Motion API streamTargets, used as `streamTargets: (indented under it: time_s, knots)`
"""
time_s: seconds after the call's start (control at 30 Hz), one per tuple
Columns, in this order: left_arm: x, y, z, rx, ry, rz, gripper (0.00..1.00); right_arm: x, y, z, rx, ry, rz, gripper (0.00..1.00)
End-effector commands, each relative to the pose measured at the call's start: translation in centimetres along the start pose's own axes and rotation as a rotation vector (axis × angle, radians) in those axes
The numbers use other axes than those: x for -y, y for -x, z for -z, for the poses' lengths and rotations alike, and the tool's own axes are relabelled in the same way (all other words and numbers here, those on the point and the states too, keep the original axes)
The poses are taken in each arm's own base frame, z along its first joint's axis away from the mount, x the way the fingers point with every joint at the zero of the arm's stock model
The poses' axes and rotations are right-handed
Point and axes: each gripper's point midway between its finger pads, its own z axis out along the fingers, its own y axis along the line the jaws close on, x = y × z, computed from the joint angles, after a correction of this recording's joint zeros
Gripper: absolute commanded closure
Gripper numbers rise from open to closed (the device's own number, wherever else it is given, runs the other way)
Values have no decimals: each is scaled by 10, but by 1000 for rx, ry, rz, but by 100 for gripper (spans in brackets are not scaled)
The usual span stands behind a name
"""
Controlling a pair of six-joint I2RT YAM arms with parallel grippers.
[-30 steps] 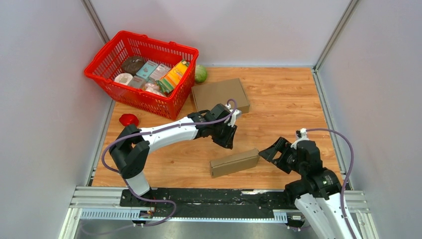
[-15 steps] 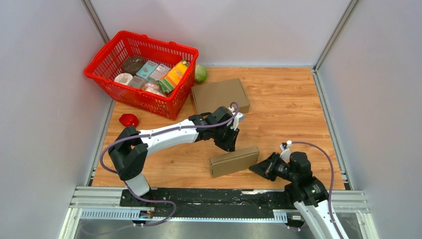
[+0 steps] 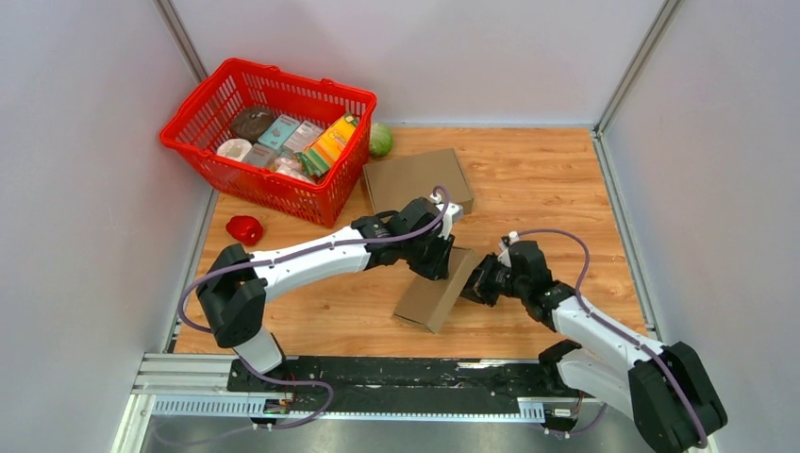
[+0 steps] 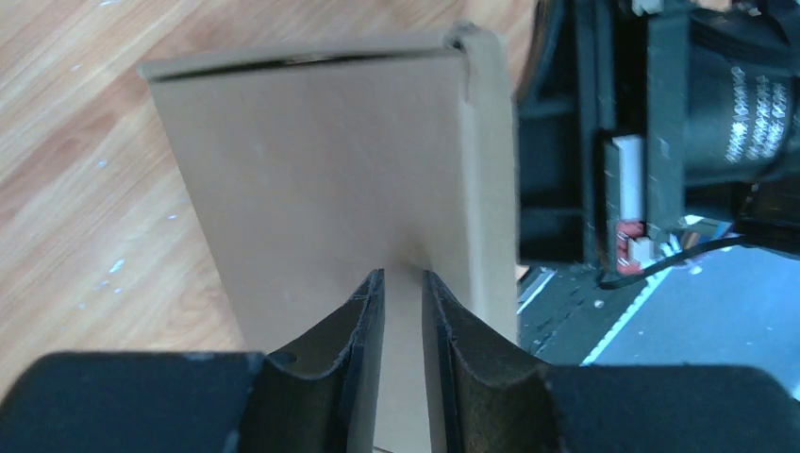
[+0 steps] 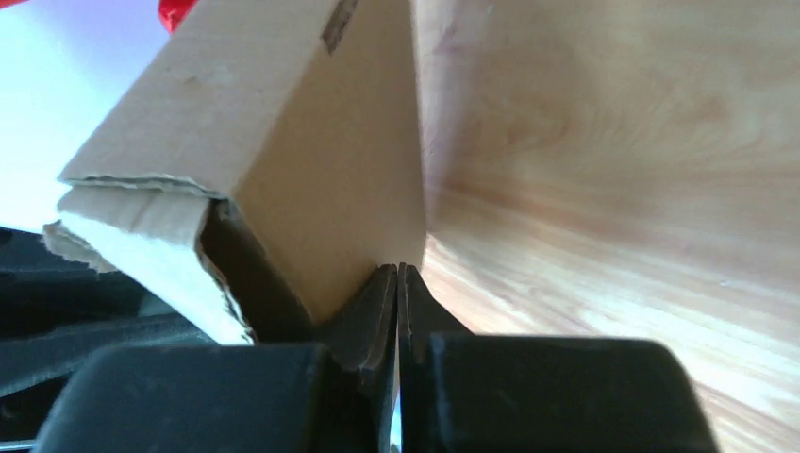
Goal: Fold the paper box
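Both grippers meet the paper box (image 3: 434, 293) at mid-frame, its long axis slanting upper right to lower left. At its upper end the left gripper (image 3: 437, 260) is over the card, slightly open; the right gripper (image 3: 475, 283), closed to a slit, touches its right edge.

Shallow brown cardboard box (image 3: 431, 295), tilted on edge

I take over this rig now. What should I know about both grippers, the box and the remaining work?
Left gripper: slightly open at a panel of the paper box.
Right gripper: shut, tips at the box's right side; a pinch cannot be confirmed.
Box: mid-table, lying diagonally between both grippers.
Done: body looks formed.
Left: one end flap looks loose; tuck it, probably.
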Motion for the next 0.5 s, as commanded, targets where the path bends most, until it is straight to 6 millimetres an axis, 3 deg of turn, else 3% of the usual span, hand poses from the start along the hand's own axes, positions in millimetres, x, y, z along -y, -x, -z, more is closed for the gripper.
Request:
streamTargets:
  time_s: [0.0,0.07,0.1,0.13,0.2,0.23,0.3,0.4,0.43,0.47]
  knots:
    - [58,17,-5,39,-192,-6,70,-68,58,9,159,137,231,93]
    - [63,23,-13,36,-204,-6,70,-54,62,10,110,51,268,90]
    - [69,33,-11,44,-212,-12,70,-64,82,17,144,4,302,89]
    - [67,32,-20,25,-206,-17,70,-21,88,27,154,-222,248,88]
    - [71,37,-23,22,-216,-21,69,-2,127,53,281,-438,363,80]
    - [69,37,-26,15,-209,-29,68,18,126,67,263,-561,365,77]
    - [58,39,-23,24,-150,-43,60,37,142,92,297,-742,419,71]
    - [40,48,-4,77,-99,-48,51,43,145,111,330,-798,416,59]
    - [32,57,9,114,-84,-39,49,37,146,115,363,-772,418,57]
    - [27,58,14,122,-79,-33,46,32,148,117,382,-754,412,49]
